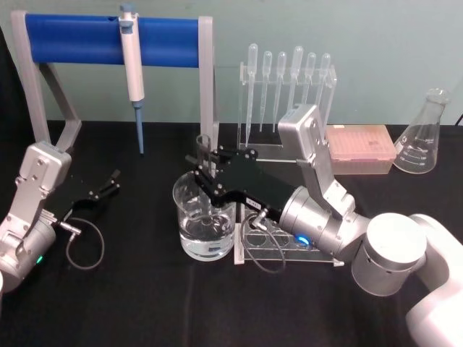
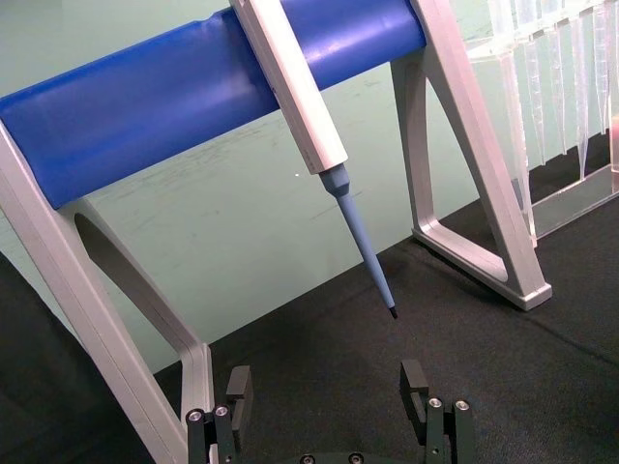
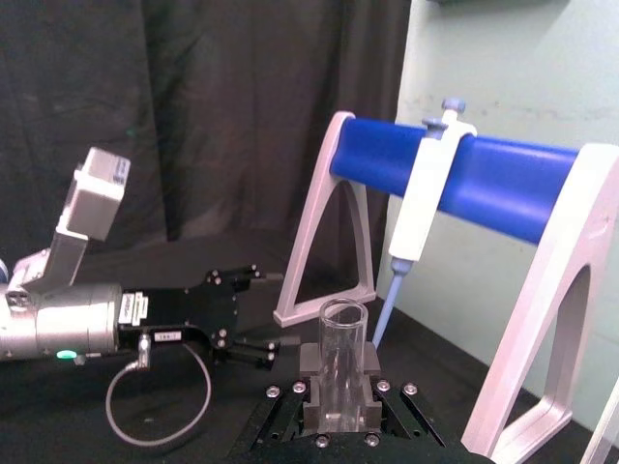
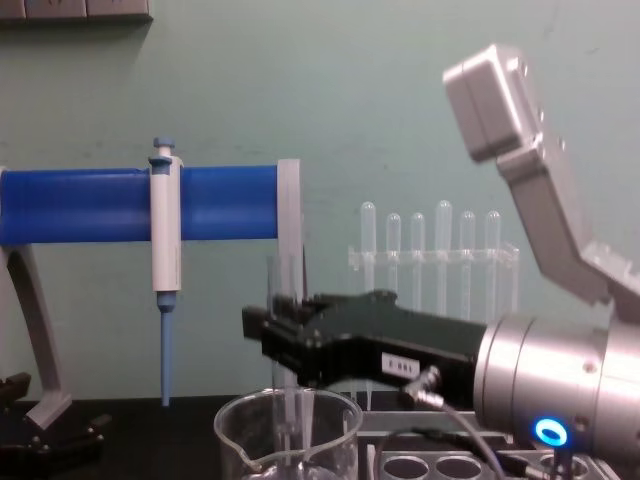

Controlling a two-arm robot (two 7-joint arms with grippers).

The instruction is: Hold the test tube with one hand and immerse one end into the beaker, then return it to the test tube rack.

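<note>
While my right gripper (image 1: 207,173) clamps the tube (image 1: 204,147) upright in the beaker (image 1: 205,220), my left gripper (image 1: 111,183) rests open on the black table (image 1: 145,303), green wall (image 1: 362,29) behind.

Bench: table (image 1: 123,303), covered in black cloth.

Back row, left to right:
- grey-framed stand (image 1: 79,40) with a blue crossbar, both feet on the cloth
- clear pipette rack (image 1: 260,150), just right of the stand's right post
- pink box (image 1: 359,148), flat, just beside the pipette rack's right end
- conical flask (image 1: 422,141), upright, near the right edge

Middle: beaker (image 1: 205,228), upright, partly filled with clear liquid. Clear test tube rack (image 1: 253,246) stands just to its right. Contact between the two cannot be told.
</note>
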